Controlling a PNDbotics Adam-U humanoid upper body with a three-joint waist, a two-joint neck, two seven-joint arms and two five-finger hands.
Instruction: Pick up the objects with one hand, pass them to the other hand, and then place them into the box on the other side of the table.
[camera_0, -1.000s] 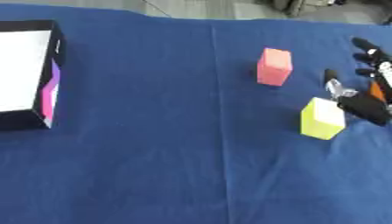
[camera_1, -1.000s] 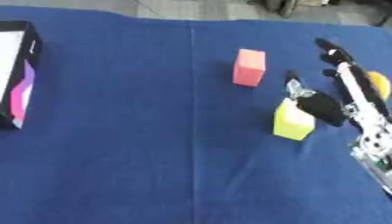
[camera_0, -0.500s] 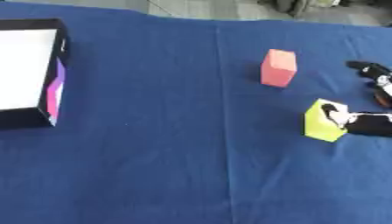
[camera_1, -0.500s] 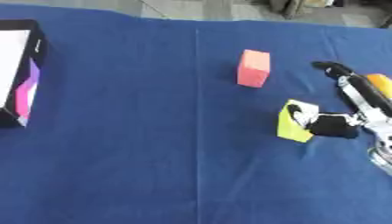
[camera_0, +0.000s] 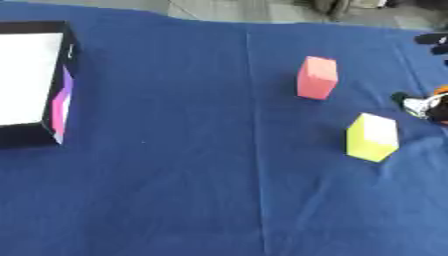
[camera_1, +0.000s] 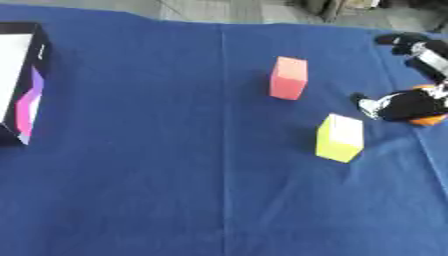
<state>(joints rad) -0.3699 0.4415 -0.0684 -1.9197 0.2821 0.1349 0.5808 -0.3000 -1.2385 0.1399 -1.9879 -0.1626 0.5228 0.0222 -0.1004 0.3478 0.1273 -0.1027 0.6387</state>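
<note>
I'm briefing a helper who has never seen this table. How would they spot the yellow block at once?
Start from the blue cloth covering the table, with the black box at its left edge, and look to the opposite, right side. Two blocks stand there near the right hand. The yellow block is the nearer one; the pink block stands farther back.

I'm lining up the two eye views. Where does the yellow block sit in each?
Left eye view: yellow block right of centre, near the right edge.
Right eye view: yellow block right of centre, further from the edge.
Shared landmark: the pink block stands up-left of it in both.
</note>
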